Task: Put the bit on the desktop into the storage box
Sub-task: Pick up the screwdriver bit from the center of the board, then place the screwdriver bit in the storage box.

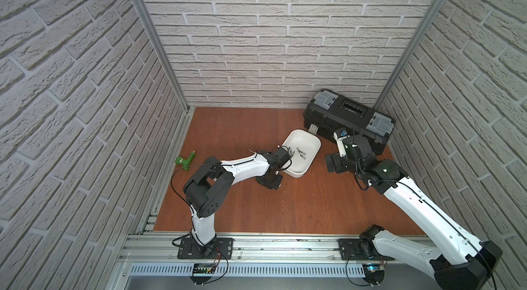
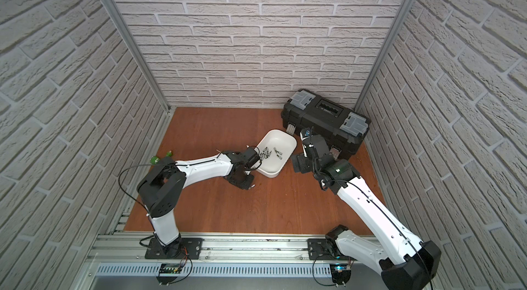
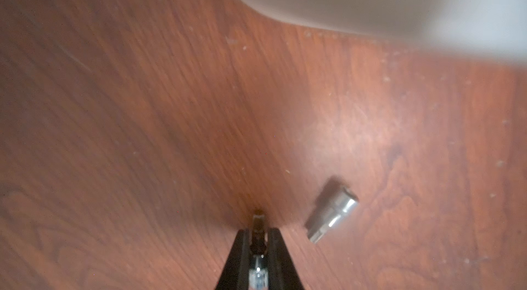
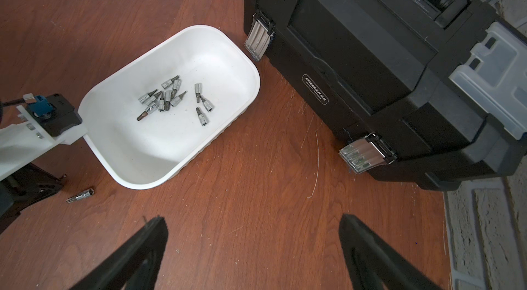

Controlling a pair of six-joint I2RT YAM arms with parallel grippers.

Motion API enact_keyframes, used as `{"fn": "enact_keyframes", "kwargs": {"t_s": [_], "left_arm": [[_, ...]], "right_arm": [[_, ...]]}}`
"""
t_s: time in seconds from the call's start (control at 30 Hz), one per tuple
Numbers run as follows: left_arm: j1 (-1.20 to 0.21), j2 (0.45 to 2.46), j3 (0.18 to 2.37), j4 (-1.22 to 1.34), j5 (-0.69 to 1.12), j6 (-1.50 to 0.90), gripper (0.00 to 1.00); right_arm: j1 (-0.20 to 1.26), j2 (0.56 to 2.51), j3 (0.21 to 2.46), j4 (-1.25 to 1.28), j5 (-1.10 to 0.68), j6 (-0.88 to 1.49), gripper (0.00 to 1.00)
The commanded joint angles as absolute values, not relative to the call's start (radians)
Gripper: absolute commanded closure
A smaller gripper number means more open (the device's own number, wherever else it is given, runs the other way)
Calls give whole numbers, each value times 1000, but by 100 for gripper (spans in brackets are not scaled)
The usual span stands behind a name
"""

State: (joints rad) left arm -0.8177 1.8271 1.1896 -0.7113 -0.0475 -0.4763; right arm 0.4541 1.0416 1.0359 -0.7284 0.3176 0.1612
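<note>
Desktop point(image 4: 256, 188) scene: one loose bit point(image 4: 81, 195) lay flat, tip away from the storage box point(image 4: 233, 69). Your left gripper point(image 3: 259, 231) pinched a second bit point(image 3: 258, 218); your right gripper point(image 4: 252, 217) gaped wide.

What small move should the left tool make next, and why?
Probably lift straight up a little. The left tool looks shut on a small silver metal bit down at the reddish-brown wooden desktop, and the shallow white plastic tub has a raised wall beside it. A second silver bit lies loose nearby.
</note>
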Motion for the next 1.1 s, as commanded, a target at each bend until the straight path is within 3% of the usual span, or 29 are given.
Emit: {"fn": "enact_keyframes", "kwargs": {"t_s": [0.0,0.47,1.07], "left_arm": [[-810,1767,1190,-760,-64,-483,92],[-811,1657,1369,-842,-94,-408,93],[-811,1967,1790,-843,-99,-222,93]], "right_arm": [[451,1035,1037,-697,332,166,2],[451,1029,1051,-698,336,160,1],[451,982,1051,-728,359,156,1]]}}
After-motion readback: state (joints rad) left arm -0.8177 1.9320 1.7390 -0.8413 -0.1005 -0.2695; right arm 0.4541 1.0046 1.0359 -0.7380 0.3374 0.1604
